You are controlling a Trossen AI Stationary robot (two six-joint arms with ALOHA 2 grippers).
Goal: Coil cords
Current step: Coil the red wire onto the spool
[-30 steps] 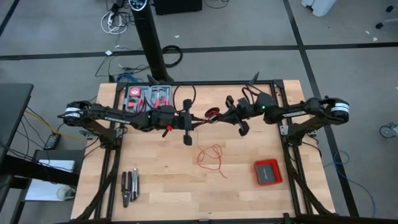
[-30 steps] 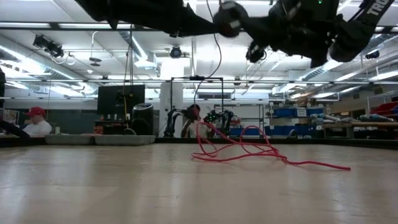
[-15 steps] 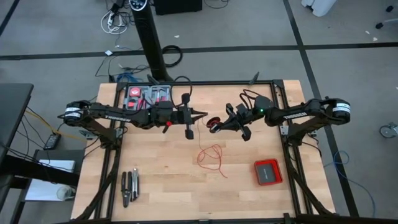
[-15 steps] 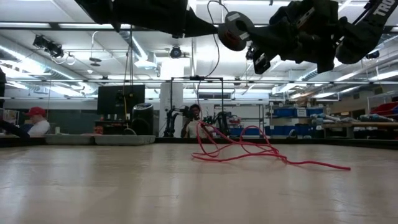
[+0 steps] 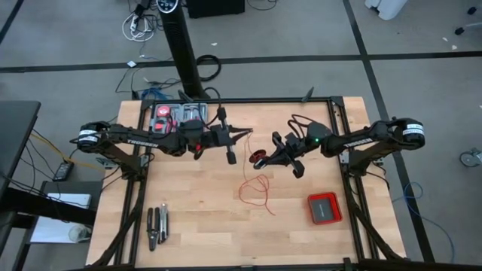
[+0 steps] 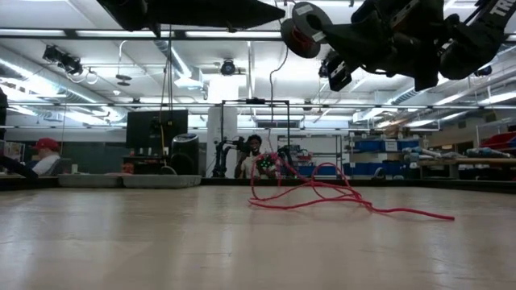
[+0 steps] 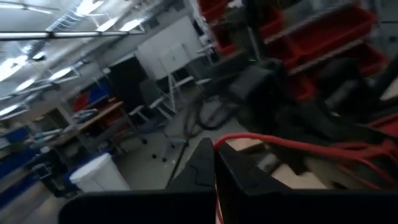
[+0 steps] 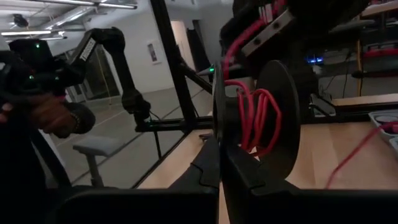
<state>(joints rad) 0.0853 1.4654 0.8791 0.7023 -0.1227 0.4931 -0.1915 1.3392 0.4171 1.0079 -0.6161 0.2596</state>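
The cord is a thin red wire. Part of it is wound on a small black spool [image 8: 255,115], and the rest lies in loose loops [image 5: 256,192] on the table's middle. My right gripper [image 5: 266,156] is shut on the spool [image 5: 258,159], high above the table. My left gripper [image 5: 249,134] is shut on the wire, just to the far side of the spool, pointing toward the table's right. From there the wire drops to the loops [image 6: 310,192]. My left gripper pinches a single strand of the red wire [image 7: 231,140] between its two fingertips, held level from the table's left. The strand leaves the tips sideways and hangs slack down to the loops on the table. My right gripper pinches the rim of one flange of the spool [image 8: 216,127] between its two fingertips, coming level from the table's right. The spool is lifted clear, its flanges standing upright, with red turns [image 8: 252,121] around its core.
A flat red box [image 5: 324,208] lies near the right front. Pliers and hand tools [image 5: 157,226] lie at the left front. A tool case [image 5: 181,117] sits at the far left. The loose loops lie on bare wood.
My right gripper has carried the spool toward the table's near edge and a little down. My left gripper has tipped its fingers upward and shifted toward the far edge, still holding the wire. The loose loops on the table have shifted slightly.
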